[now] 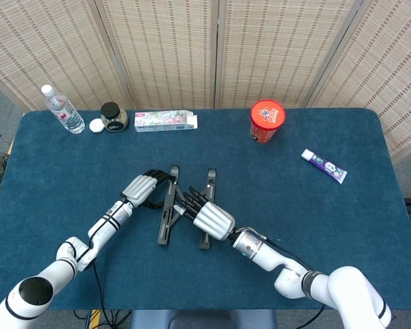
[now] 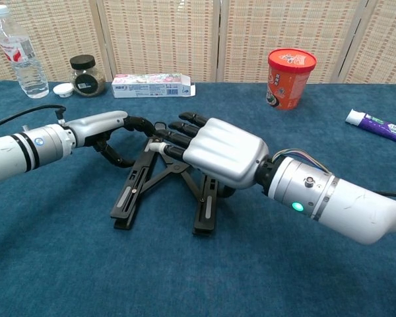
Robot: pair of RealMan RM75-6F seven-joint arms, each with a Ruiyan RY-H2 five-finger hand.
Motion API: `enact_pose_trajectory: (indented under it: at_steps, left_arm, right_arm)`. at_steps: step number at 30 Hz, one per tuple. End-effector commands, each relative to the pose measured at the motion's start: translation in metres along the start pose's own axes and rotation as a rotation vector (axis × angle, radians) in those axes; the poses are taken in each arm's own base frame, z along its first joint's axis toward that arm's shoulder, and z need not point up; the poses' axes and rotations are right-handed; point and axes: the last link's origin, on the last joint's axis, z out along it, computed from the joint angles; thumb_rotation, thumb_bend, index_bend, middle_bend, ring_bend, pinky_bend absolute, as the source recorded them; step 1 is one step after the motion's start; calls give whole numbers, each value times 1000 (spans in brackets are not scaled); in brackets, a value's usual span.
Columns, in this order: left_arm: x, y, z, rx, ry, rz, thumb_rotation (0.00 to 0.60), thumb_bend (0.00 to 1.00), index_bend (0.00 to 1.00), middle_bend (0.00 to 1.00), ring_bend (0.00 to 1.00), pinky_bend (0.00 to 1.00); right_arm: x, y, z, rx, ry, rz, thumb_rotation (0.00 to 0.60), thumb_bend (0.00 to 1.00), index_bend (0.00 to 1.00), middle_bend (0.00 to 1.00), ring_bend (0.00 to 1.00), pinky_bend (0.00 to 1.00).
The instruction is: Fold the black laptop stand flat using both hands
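Note:
The black laptop stand [image 1: 166,216] lies at mid-table as two long bars joined by crossed links, the bars close together and nearly parallel. My left hand [image 1: 142,188] curls its fingers around the far end of the left bar [image 2: 133,191]. Over the right bar [image 2: 206,210] sits my right hand [image 1: 211,219], palm down, with dark fingers reaching left across the links. Its thumb is hidden beneath. In the chest view my left hand [image 2: 99,129] comes in from the left and my right hand [image 2: 218,155] covers the stand's middle.
Along the far edge stand a water bottle [image 1: 61,110], a dark jar [image 1: 113,115] with a white cap [image 1: 96,125] beside it, a flat box [image 1: 166,121] and a red cup [image 1: 267,120]. A toothpaste tube [image 1: 324,165] lies at the right.

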Motion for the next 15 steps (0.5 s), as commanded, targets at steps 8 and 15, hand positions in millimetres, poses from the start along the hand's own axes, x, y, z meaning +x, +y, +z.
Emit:
enact_pose_trajectory:
  at_steps: [8,15]
  left_arm:
    - [1,9,-1,-49,-21,-44,600,172,182,196,115,73]
    - [2,14,-1,-78,-29,-43,600,172,182,195,115,74]
  right_arm:
    - [0,3,5,22,-1,-15,600,0,0,0,0,0]
    - [0,5,7,40,3,-18,600,0,0,0,0,0]
